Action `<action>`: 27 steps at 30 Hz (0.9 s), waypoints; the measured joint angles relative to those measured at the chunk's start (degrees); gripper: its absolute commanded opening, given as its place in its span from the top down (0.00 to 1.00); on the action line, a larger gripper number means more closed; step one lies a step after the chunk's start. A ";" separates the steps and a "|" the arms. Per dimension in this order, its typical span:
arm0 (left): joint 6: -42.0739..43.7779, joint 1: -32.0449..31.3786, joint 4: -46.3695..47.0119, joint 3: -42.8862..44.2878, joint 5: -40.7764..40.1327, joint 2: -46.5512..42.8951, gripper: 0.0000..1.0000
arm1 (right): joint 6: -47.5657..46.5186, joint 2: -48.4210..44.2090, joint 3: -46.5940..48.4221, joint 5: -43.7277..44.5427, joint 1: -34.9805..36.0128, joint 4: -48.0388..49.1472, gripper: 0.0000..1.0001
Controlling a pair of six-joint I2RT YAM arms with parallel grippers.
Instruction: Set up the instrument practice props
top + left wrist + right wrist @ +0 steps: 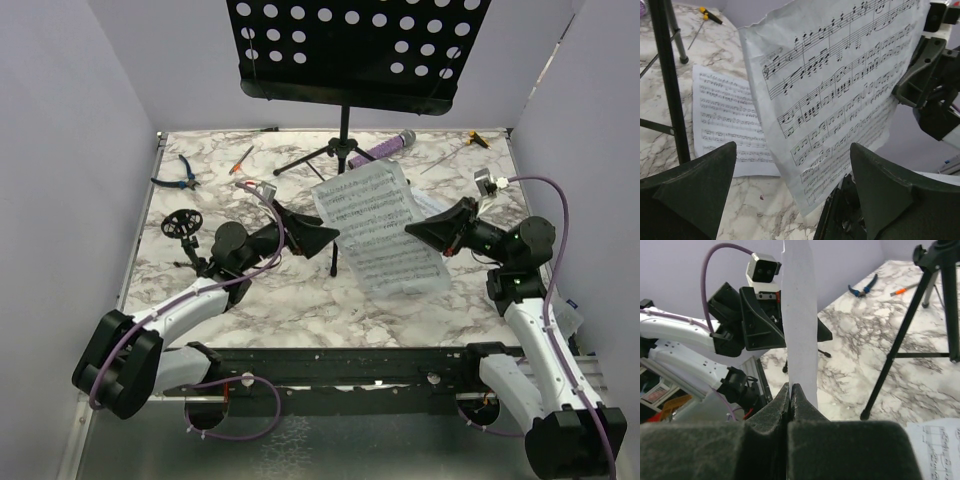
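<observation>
Top external view is showing the right gripper (412,230) pinching one edge of a white sheet-music page (365,205) and holding it raised above the marble tabletop (250,310), just in front of the tall black tripod music stand with the hole-perforated desk (355,50). In the right wrist view its jaws are pressing together on the paper, which is rising edge-on from them (799,315).

The left gripper (325,235) is waiting on the page's opposite side, near the stand's pole. Its fingers (695,185) are standing wide apart, and the page's lower corner is hanging between them; whether it is touching either pad I cannot tell.

A second white printed page (725,125) is lying flat beside the stand's leg. A purple glitter microphone (385,148) is lying just right of the stand's legs, and a small black tripod mic stand (185,235) is standing well to the stand's left.
</observation>
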 measured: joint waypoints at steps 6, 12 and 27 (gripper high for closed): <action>-3.48 0.00 9.79 -2.62 2.80 0.07 0.19 | 9.42 3.37 -2.01 0.26 3.72 15.54 1.00; -9.18 0.00 21.44 -3.39 6.12 3.72 0.40 | 11.50 7.19 -1.66 1.57 7.85 21.90 1.00; -16.46 0.00 34.42 -3.39 9.22 7.74 0.94 | 8.22 9.81 -0.83 4.33 8.52 22.73 0.84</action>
